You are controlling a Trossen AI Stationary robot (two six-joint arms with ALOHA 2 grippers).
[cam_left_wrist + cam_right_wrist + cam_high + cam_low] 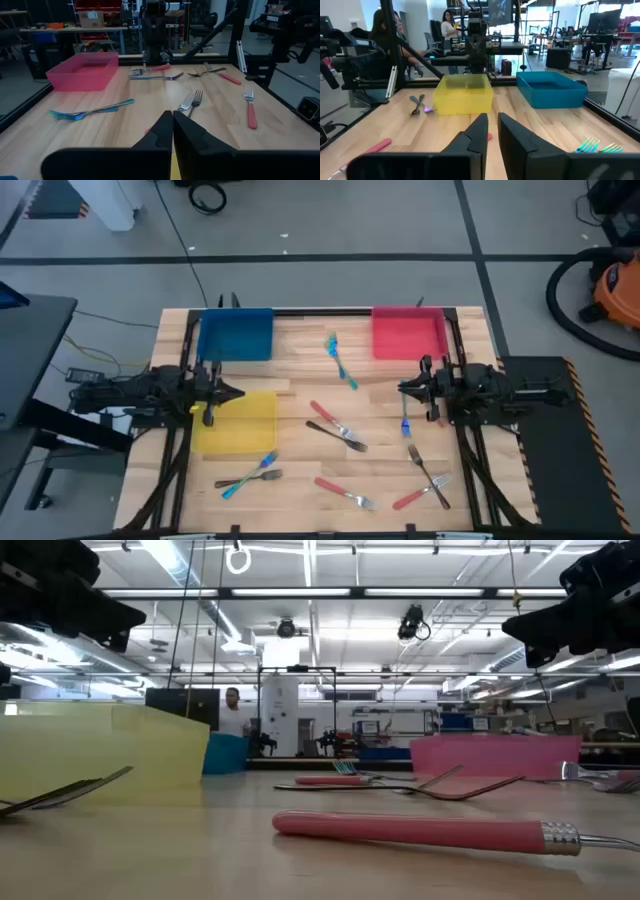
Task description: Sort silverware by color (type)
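**Forks scattered, both claws idle above the desk**

Along the near edge of the wooden desk (300, 395) lie a blue fork crossed with a dark one (247, 476), a red fork (344, 492), and a red fork crossed with a dark one (424, 480). Toward the middle, a red fork and a black fork (335, 429) lie touching, with bare wood around them. A blue fork (406, 423) lies just beside the right claw (403, 388), whose fingers (479, 131) stand a narrow gap apart, holding nothing. The left claw (238, 393) hovers at the yellow tray (236, 423), its fingers (162, 131) pressed together and empty. Farther back, two teal forks (340, 360) lie in the open strip between the blue tray (235, 335) and the red tray (408, 332), which sit at the far edge. Each red fork has silver prongs and a thin coloured handle. No fork is visible in any tray. Beyond the desk is a grey floor; the low view shows a bright workshop with a person (232, 712) standing far off.
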